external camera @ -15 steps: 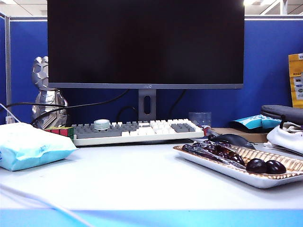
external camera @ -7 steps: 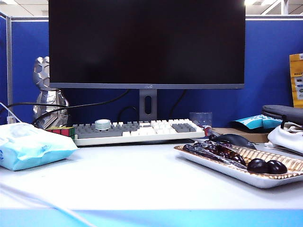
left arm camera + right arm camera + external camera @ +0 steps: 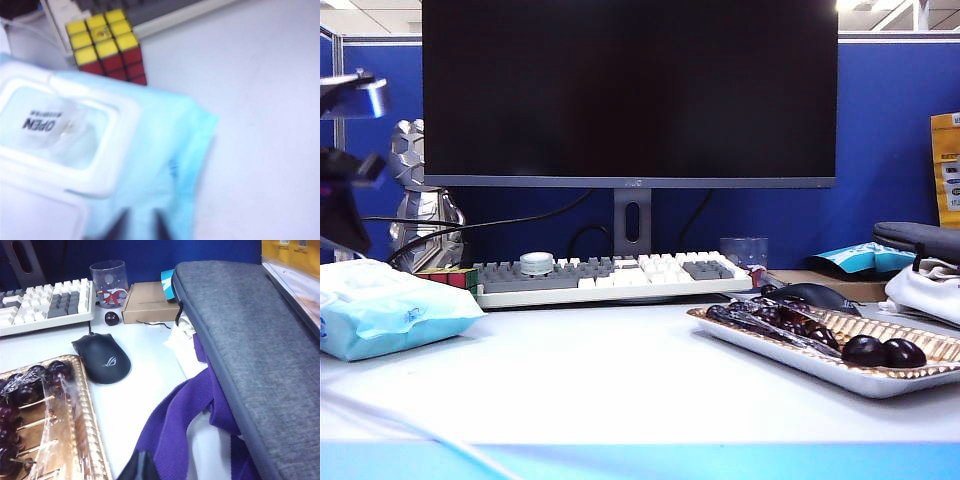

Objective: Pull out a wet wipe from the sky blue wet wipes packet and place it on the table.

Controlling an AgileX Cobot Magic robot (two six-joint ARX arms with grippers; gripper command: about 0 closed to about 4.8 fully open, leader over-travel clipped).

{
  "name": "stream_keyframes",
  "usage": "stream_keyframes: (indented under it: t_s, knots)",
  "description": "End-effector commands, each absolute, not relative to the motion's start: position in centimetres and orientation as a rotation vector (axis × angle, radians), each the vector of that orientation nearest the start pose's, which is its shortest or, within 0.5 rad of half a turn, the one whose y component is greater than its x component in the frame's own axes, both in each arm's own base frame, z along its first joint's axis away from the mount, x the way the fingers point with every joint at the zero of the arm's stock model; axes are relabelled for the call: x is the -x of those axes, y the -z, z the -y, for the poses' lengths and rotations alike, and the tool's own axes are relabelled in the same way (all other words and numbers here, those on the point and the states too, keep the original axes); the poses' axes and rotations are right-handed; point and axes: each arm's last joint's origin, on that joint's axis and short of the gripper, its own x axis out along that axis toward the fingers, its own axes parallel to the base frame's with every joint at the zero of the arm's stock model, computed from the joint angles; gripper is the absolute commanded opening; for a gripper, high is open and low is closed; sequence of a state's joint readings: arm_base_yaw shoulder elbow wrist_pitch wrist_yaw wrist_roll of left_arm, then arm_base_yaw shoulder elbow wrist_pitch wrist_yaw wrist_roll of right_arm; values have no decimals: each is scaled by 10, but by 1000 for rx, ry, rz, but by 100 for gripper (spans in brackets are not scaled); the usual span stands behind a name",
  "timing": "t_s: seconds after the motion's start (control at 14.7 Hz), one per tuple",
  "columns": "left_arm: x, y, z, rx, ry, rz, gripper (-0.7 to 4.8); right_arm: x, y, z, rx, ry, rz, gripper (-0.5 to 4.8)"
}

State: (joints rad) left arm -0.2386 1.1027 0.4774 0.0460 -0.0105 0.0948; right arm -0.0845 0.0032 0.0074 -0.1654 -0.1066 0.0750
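The sky blue wet wipes packet [image 3: 390,315] lies at the left on the white table [image 3: 620,380]. In the left wrist view the packet [image 3: 165,150] takes up the left and lower left, its white lid frame [image 3: 75,130] carrying an "OPEN" label. No wet wipe shows outside it. My left gripper [image 3: 141,227] hovers close over the blue part beside the lid, open by a narrow gap with nothing between the tips. In the exterior view the left arm [image 3: 342,170] hangs above the packet. My right gripper [image 3: 142,467] is shut, over purple cloth [image 3: 175,425] at the right.
A Rubik's cube [image 3: 107,45] stands just behind the packet, by the keyboard [image 3: 610,275]. A gold-rimmed tray [image 3: 790,360] of dark fruit sits right of centre, with a black mouse [image 3: 102,357], a grey case [image 3: 250,340] and a glass cup [image 3: 108,282] beyond. A white cable [image 3: 400,425] crosses the front left.
The left arm has come into the exterior view at the upper left, above the packet. The packet, tray and right side have not moved.
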Motion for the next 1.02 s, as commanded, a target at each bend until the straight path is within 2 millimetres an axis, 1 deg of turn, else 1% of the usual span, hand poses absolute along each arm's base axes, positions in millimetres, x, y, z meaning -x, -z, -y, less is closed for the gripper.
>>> stream_keyframes:
  t_s: [0.07, 0.27, 0.34, 0.41, 0.48, 0.54, 0.68, 0.75, 0.82, 0.89, 0.95, 1.02]
  knots:
    - [-213, -197, 49, -175, 183, -510, 142, -96, -150, 5, -93, -16, -154, -1]
    - [-218, -206, 51, -54, 166, -412, 149, -96, -150, 5, -93, -16, -154, -1]
    - [-219, -206, 51, -50, 165, -407, 149, -96, -150, 5, -93, -16, -154, -1]
    - [-221, -202, 52, -53, 165, -425, 174, -96, -150, 5, -93, -16, -154, -1]
    - [-224, -197, 52, -47, 162, -445, 319, -96, -150, 5, -93, -16, -154, -1]
    - [-229, -189, 53, -15, 145, -480, 479, -96, -150, 5, -93, -16, -154, -1]
    - [-235, -181, 55, 46, 129, -488, 479, -96, -150, 5, -93, -16, -154, -1]
    - [-240, -181, 56, 107, 118, -455, 473, -96, -150, 5, -93, -16, -154, -1]
    - [-242, -183, 55, 127, 88, -436, 442, -96, -150, 5, -93, -16, -154, -1]
    - [-243, -185, 55, 125, 67, -425, 441, -96, -150, 5, -93, -16, -154, -1]
    - [-244, -186, 55, 132, 43, -420, 419, -96, -150, 5, -93, -16, -154, -1]
    - [-245, -186, 54, 128, 22, -424, 373, -96, -150, 5, -93, -16, -154, -1]
